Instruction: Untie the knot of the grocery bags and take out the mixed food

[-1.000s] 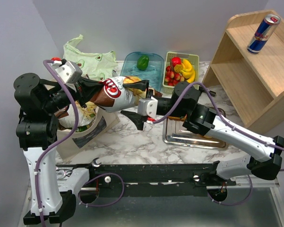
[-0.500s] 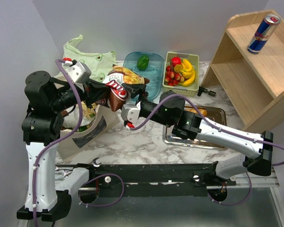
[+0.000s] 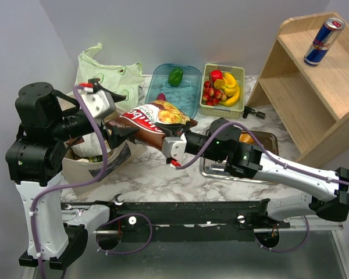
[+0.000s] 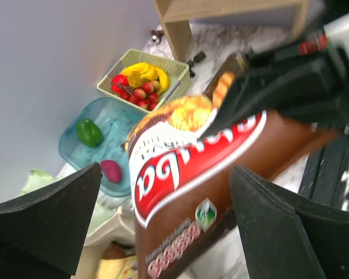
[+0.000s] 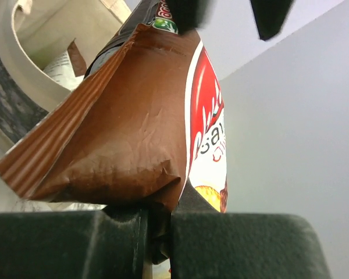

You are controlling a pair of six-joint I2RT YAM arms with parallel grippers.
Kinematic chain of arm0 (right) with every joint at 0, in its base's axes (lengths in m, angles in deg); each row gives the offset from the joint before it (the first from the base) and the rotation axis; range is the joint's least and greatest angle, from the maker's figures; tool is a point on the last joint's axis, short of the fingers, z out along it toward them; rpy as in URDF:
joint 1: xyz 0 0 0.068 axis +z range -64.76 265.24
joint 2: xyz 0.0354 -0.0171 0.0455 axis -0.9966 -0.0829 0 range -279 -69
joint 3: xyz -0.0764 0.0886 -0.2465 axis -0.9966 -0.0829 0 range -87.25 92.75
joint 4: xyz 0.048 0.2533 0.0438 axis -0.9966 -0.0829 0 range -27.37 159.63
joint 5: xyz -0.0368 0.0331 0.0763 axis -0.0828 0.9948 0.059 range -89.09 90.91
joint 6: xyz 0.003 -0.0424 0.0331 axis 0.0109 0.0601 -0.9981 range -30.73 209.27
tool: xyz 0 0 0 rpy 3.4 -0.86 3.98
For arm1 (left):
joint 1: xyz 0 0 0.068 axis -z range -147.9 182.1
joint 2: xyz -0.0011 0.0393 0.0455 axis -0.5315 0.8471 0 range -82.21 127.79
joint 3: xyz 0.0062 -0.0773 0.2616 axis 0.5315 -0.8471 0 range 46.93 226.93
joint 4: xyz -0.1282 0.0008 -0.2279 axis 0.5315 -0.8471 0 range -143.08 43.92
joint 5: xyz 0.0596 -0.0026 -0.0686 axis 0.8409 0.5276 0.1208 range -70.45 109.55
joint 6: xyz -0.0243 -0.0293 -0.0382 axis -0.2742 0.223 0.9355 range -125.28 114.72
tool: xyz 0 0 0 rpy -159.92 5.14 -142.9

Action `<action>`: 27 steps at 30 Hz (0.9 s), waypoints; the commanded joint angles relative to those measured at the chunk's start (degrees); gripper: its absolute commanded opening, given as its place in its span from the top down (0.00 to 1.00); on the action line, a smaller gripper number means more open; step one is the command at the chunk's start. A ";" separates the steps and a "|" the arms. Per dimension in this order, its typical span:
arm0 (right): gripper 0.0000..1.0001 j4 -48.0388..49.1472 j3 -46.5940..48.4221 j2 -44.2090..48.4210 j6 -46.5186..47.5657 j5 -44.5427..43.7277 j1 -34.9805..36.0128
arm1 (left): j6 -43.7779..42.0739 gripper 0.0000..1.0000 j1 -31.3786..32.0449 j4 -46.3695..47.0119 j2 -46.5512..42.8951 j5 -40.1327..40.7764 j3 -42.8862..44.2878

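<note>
Brown crisp bag point(image 3: 156, 119), red-logoed, creased, pinched by right gripper point(image 5: 157, 229).

Pale grey walls point(image 3: 232, 29) meet in a corner. White, grey-veined marble table point(image 3: 157, 177). Light wooden shelf unit point(image 3: 331, 99) stands far right.

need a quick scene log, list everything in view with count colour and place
crisp bag: 1, brown-red, in the air by the tote
canvas tote: 1, beige, table's left
cloth bag: 1, pale green, back left
container: 1, clear blue, back centre
bell pepper: 1, green, in container
oval vegetable: 1, magenta, in container
basket: 1, light green, beside container
bananas: one bunch, yellow, in basket
small round fruits: several, red, in basket
metal tray: 1, silver, under right arm
shelf: 1, wooden, right
drink can: 1, blue-silver, top shelf
left fingers: 2, black, open, flanking crisp bag
right fingers: 2, black, shut on crisp bag
</note>
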 commanded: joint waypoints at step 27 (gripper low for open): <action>0.96 -18.91 5.97 5.19 -15.73 15.09 0.29 | -38.33 0.51 20.45 -8.72 -10.51 16.26 -23.07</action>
